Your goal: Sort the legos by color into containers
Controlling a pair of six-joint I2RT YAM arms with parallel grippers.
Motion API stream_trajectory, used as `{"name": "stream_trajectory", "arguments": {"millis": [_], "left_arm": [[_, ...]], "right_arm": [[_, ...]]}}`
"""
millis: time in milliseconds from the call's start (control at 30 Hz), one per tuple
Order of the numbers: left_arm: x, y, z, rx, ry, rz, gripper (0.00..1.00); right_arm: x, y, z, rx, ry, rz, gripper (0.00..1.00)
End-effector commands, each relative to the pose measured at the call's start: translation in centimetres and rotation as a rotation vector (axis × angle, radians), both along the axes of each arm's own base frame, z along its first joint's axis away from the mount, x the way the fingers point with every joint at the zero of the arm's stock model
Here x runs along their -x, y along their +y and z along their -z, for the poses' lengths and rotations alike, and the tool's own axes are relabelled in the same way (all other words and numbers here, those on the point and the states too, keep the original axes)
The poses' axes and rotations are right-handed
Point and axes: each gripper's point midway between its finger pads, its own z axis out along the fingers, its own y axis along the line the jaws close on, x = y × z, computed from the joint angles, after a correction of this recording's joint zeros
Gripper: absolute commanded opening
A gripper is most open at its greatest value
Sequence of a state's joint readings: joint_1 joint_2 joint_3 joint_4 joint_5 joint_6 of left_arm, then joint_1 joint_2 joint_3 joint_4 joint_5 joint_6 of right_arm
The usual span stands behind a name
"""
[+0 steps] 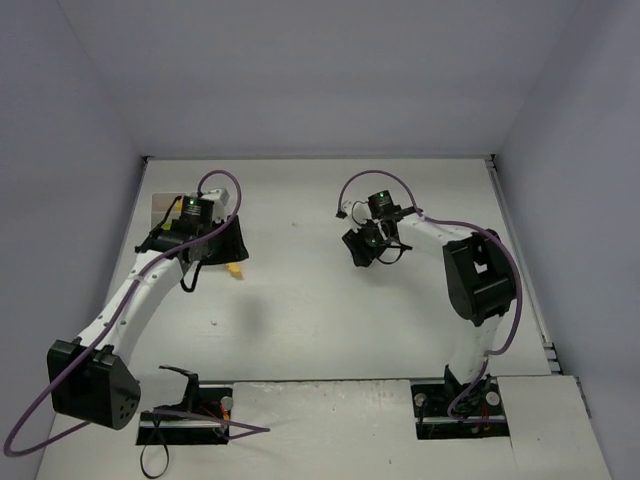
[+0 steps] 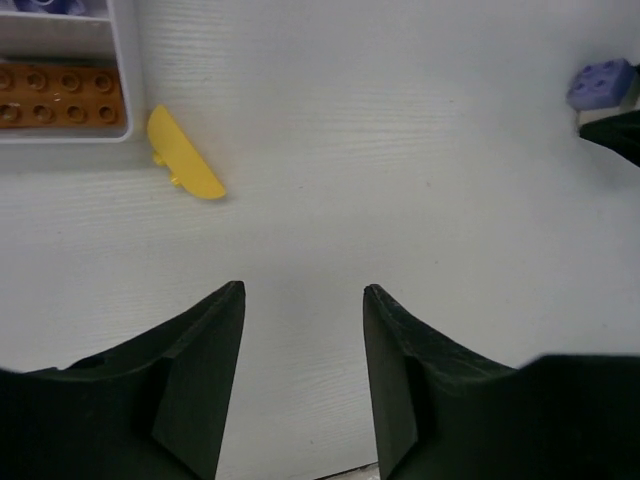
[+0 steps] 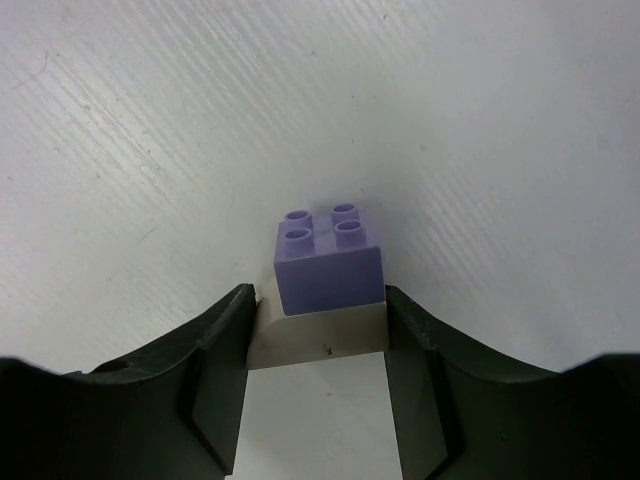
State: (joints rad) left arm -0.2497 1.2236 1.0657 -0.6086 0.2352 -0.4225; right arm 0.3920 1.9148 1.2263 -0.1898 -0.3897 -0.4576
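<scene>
Lilac brick [image 3: 330, 265]: two-by-two, studs up and tipped toward the right wrist camera. It sits at the tips of the right gripper [image 3: 318, 300], mid-table and well apart from the tray. Under it is a pale block [image 3: 318, 335] of the same width. It may be a second brick or the lilac one's own base; cannot tell. The jaws are closed in to that width, pads flush on the pale sides, so the grip looks firm. The load is still down at table [image 3: 150, 120] level.

Likely reason for the hold: carrying it to the lilac compartment. The left wrist view shows a sliver of something lilac [image 2: 45, 4] in a compartment cut off by the top edge.

Tray [image 2: 125, 70]: only one corner is in that view. A brown-orange brick [image 2: 60, 95] lies flat in the nearest compartment, studs up, already sorted.

Yellow brick [image 2: 185, 155]: long, lying slantwise on the table just beside the tray's outer corner, not in it. Unsorted, by my reading.

Left gripper [image 2: 303, 290]: jaws well apart, nothing between them, over bare table near the yellow brick, probably lining up for it.

From above, the left arm covers nearly all of the tray. A yellow and a green brick can be made out in it.
</scene>
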Motion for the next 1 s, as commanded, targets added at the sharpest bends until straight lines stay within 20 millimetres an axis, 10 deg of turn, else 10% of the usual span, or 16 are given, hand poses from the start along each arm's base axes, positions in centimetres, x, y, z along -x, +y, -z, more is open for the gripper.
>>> {"name": "stream_trajectory", "arguments": {"millis": [0, 667, 967], "left_arm": [[-1.3, 2.1, 0.2, -0.105, -0.013, -0.102, 0.46], [-6.5, 4.3, 9.9, -0.273, 0.100, -0.509, 0.55], [-7.7, 4.1, 11.2, -0.305, 0.089, -0.524, 0.29]], "right_arm": [[-0.8, 0.2, -3.0, -0.057, -0.072, 0.098, 0.07], [2.7, -0.4, -3.6, -0.147, -0.108, 0.277, 0.10], [3.7, -0.9, -3.2, -0.139, -0.102, 0.272, 0.10]]}}
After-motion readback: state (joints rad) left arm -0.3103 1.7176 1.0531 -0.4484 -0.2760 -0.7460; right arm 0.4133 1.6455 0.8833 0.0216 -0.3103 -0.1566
